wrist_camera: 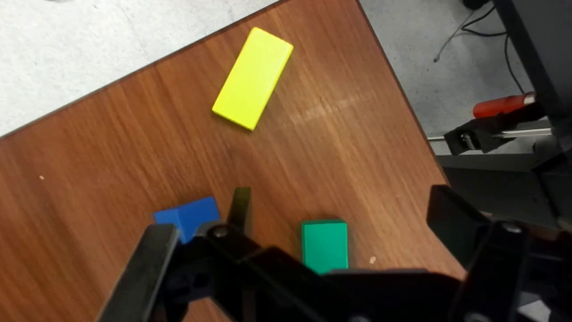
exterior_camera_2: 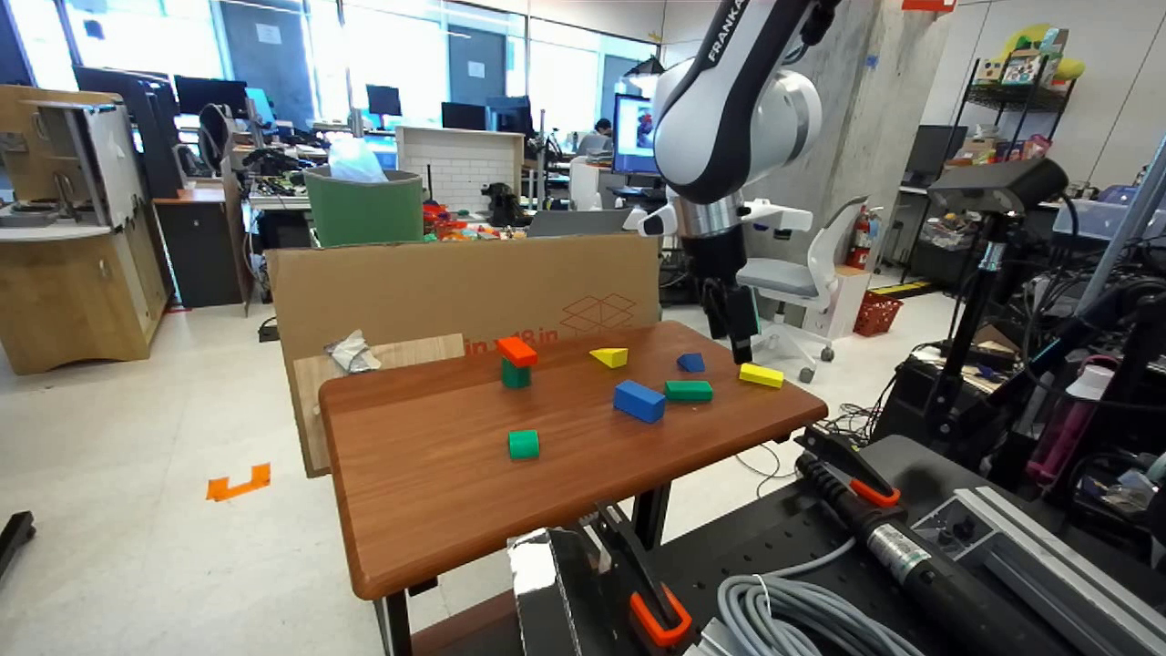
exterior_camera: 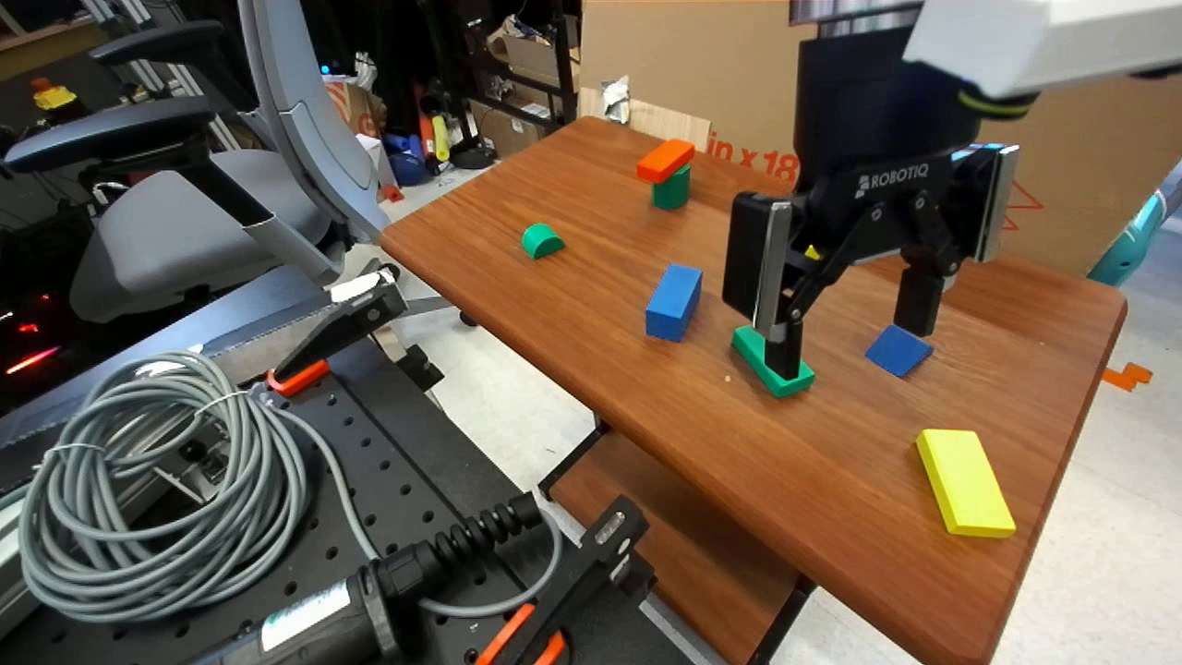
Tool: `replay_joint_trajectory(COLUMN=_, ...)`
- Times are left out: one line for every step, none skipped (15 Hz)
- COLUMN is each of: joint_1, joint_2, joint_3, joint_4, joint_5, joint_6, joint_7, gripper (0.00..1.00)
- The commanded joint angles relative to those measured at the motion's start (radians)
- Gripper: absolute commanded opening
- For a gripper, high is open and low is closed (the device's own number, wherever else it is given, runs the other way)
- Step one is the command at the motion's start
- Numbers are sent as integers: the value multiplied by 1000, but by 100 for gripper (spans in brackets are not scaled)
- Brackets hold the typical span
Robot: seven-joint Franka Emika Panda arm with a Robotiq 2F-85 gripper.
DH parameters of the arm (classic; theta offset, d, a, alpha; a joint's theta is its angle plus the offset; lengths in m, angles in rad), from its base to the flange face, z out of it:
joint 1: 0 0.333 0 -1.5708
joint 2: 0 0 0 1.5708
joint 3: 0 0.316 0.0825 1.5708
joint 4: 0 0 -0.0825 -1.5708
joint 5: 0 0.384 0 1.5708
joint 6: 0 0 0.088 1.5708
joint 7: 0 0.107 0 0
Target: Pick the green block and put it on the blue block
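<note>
The gripper (exterior_camera: 850, 342) hung wide-spread above the worktop (exterior_camera_2: 428, 474), while the green block (exterior_camera_2: 689, 391) lay between the blue block (exterior_camera_2: 639, 402) and the yellow block (exterior_camera: 965, 485) near a corner.

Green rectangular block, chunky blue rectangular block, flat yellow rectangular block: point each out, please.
Green rectangular block (wrist_camera: 325, 247), in the wrist view: top face.
Chunky blue rectangular block (exterior_camera: 675, 292), in an exterior view: top face.
Flat yellow rectangular block (wrist_camera: 252, 79), in the wrist view: top face.
</note>
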Motion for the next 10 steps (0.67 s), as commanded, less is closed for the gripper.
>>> replay_joint_trajectory(joint_1=11, joint_2=63, joint_3=3, joint_4=48, joint_5=-37, joint_6=2, joint_7=14, gripper=100)
replay_joint_trajectory(joint_1=14, joint_2=71, joint_3=4, joint_4=45, joint_5=-34, joint_6=16, joint_7=26, gripper=100)
replay_joint_trajectory(joint_1=16, joint_2=78, joint_3=5, joint_4=42, joint_5=-30, joint_6=26, joint_7=36, gripper=100)
replay_joint_trajectory(joint_1=16, joint_2=80, joint_3=9, joint_4=36, joint_5=-23, joint_6=27, joint_7=44, gripper=100)
replay_joint_trajectory(joint_1=16, joint_2=82, joint_3=11, joint_4=32, joint_5=-16, joint_6=37, joint_7=62, gripper=100)
replay_joint_trajectory(joint_1=11, joint_2=80, joint_3=20, joint_4=24, joint_5=-5, joint_6=52, joint_7=73, gripper=100)
replay_joint_trajectory(joint_1=6, joint_2=76, joint_3=27, joint_4=18, joint_5=5, joint_6=70, joint_7=86, gripper=100)
replay_joint_trajectory(joint_1=-4, joint_2=72, joint_3=41, joint_4=13, joint_5=31, joint_6=89, joint_7=98, gripper=100)
replay_joint_trajectory(joint_1=-11, joint_2=71, joint_3=51, joint_4=10, joint_5=49, joint_6=103, joint_7=107, gripper=100)
replay_joint_trajectory(joint_1=-20, joint_2=67, joint_3=67, joint_4=8, joint_5=76, joint_6=104, joint_7=111, gripper=100)
